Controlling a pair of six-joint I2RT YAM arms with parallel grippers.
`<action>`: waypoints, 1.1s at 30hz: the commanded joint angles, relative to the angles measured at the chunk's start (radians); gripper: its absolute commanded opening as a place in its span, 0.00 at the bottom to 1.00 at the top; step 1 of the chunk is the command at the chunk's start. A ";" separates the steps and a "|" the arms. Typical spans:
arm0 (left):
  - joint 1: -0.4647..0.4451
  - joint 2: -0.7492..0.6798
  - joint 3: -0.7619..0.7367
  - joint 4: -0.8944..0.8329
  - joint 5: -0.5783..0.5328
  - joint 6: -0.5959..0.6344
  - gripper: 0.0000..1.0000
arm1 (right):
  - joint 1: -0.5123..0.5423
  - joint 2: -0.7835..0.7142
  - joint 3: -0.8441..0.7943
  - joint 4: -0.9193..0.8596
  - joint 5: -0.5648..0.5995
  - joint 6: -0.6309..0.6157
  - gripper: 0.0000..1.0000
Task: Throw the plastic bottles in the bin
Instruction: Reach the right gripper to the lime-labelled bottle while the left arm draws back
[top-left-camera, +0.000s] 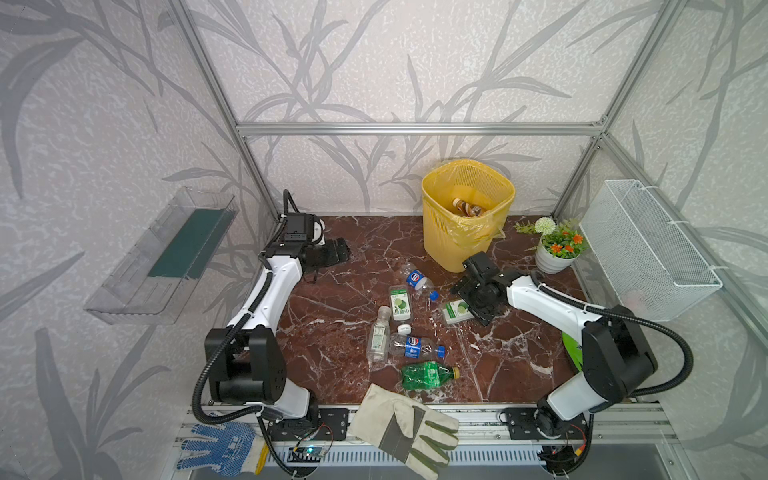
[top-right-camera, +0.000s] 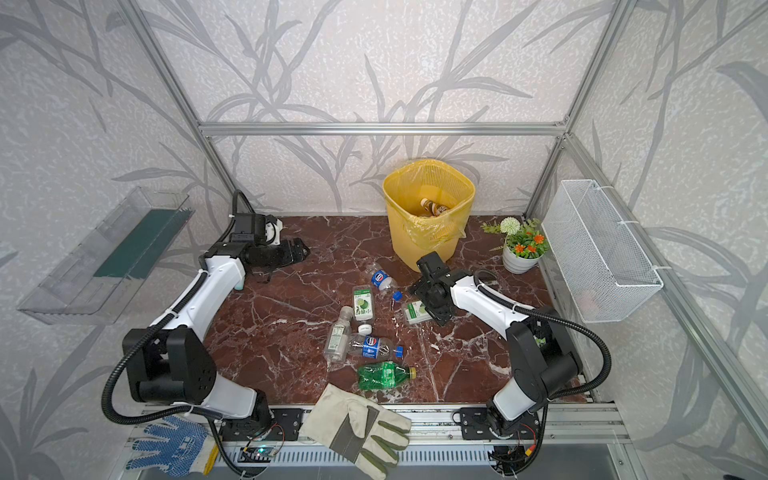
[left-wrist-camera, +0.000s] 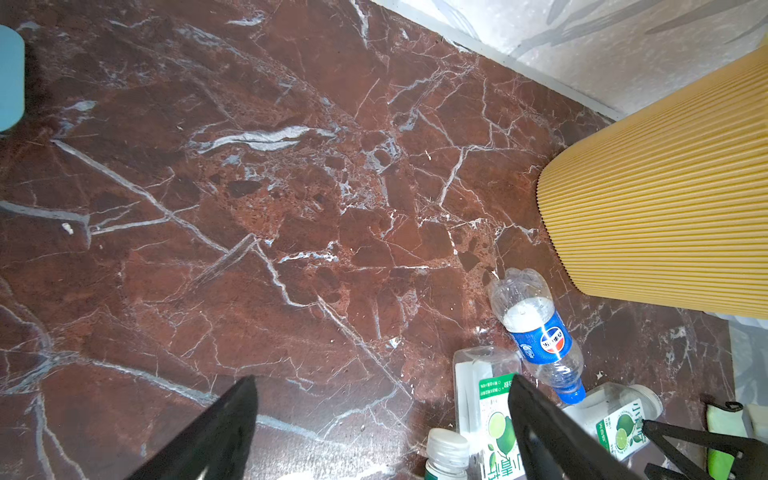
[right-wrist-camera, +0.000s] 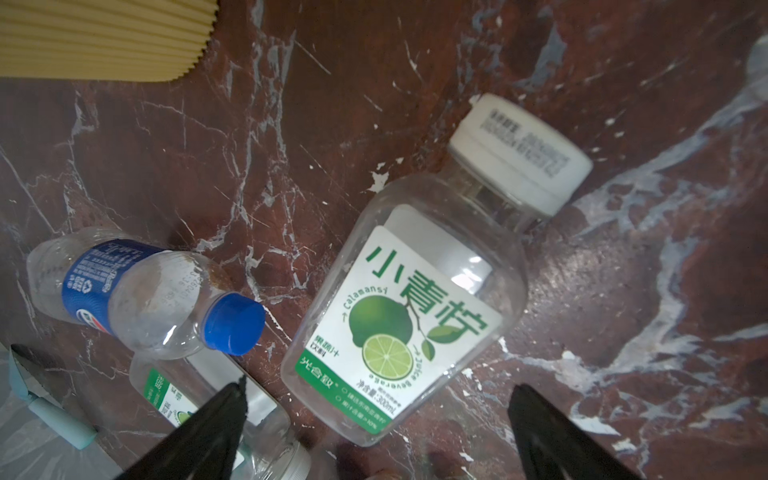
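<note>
Right tool (right-wrist-camera: 378, 384) hangs wide open and empty over a lime bottle (right-wrist-camera: 407, 299). Next it should drop, squeeze it, then carry it to the bin (top-left-camera: 440, 232).

Bright, even light comes down from above, like daytime. Shadows are soft and small. A darker one lies beside the lime bottle (right-wrist-camera: 407, 316) on the marble table (top-left-camera: 332, 340). The table shines pale in the right wrist view. In both top views the walls and metal posts (top-left-camera: 216, 95) lean outward near the edges. The lime bottle looks sharp, but the right gripper (right-wrist-camera: 379, 382) has fuzzy black fingertips (right-wrist-camera: 216, 424).
</note>
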 joint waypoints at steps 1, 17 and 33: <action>0.009 -0.025 -0.009 0.014 0.022 -0.009 0.94 | 0.010 0.040 0.035 -0.019 0.008 0.019 0.99; 0.022 -0.017 -0.012 0.015 0.031 -0.012 0.93 | 0.011 0.160 0.021 0.089 0.003 0.040 0.94; 0.028 -0.016 -0.012 0.017 0.042 -0.011 0.93 | 0.005 0.126 -0.007 0.007 0.064 -0.070 0.76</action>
